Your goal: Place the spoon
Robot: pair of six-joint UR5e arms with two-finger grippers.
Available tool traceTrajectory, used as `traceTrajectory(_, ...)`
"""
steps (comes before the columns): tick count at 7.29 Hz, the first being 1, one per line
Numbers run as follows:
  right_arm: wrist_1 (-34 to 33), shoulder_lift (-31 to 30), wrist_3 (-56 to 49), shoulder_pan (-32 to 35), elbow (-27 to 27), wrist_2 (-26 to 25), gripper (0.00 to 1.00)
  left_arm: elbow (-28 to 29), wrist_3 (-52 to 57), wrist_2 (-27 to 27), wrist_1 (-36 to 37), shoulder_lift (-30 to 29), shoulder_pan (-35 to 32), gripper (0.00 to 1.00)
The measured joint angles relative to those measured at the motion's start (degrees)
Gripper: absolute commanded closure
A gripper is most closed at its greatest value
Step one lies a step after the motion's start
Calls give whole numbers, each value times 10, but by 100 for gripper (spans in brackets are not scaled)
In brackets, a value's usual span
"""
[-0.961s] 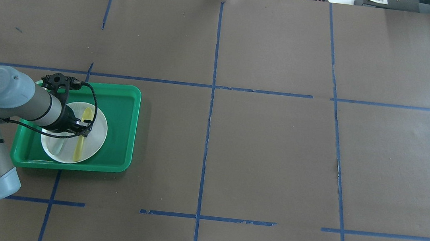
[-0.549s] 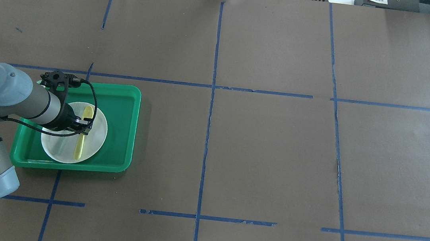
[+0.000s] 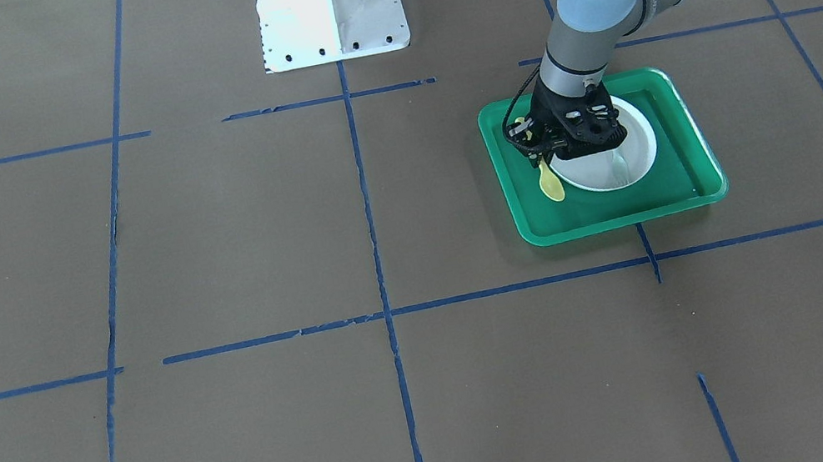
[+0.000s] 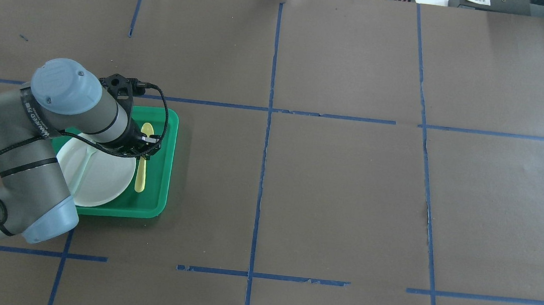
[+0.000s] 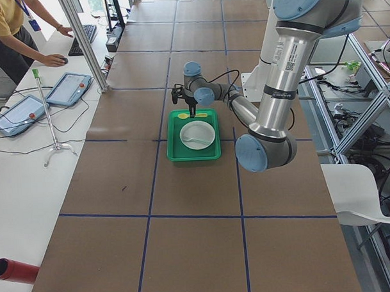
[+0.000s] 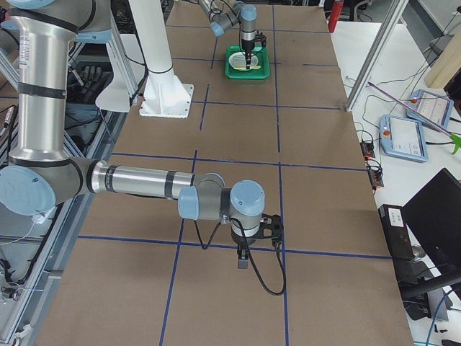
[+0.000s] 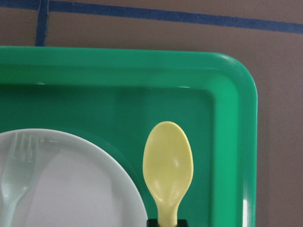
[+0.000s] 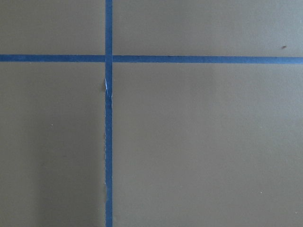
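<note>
Left jaws gripped the spoon above the green tray, just beside the white plate; lowering it level to contact before release seemed advisable; right jaws' opening could not be told

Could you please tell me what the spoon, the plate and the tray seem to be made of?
The spoon looks like yellow plastic, smooth and slightly glossy: a soft highlight sits in its bowl. The plate seems matte white plastic or melamine, evenly dull with no glints. The tray looks like glossy green moulded plastic, with bright glints along its rounded rim.
</note>
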Motion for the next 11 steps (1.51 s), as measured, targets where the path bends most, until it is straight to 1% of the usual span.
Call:
traceTrajectory(3, 0, 0, 0, 0, 0, 0, 0, -1, 0, -1, 2, 1, 0, 0)
traceTrajectory(5, 0, 0, 0, 0, 0, 0, 0, -35, 23, -7, 4, 23, -29, 0)
traceTrajectory(6, 0, 0, 0, 0, 0, 0, 0, -61, 83, -25, 13, 48, -70, 0)
traceTrajectory(7, 0, 0, 0, 0, 0, 0, 0, -80, 181, -54, 31, 79, -131, 0)
traceTrajectory(8, 0, 0, 0, 0, 0, 0, 0, -86, 299, -82, 49, 110, -207, 0)
traceTrajectory(9, 0, 0, 0, 0, 0, 0, 0, -81, 416, -105, 69, 139, -287, 0)
traceTrajectory(11, 0, 0, 0, 0, 0, 0, 0, -36, 637, -136, 116, 183, -444, 0)
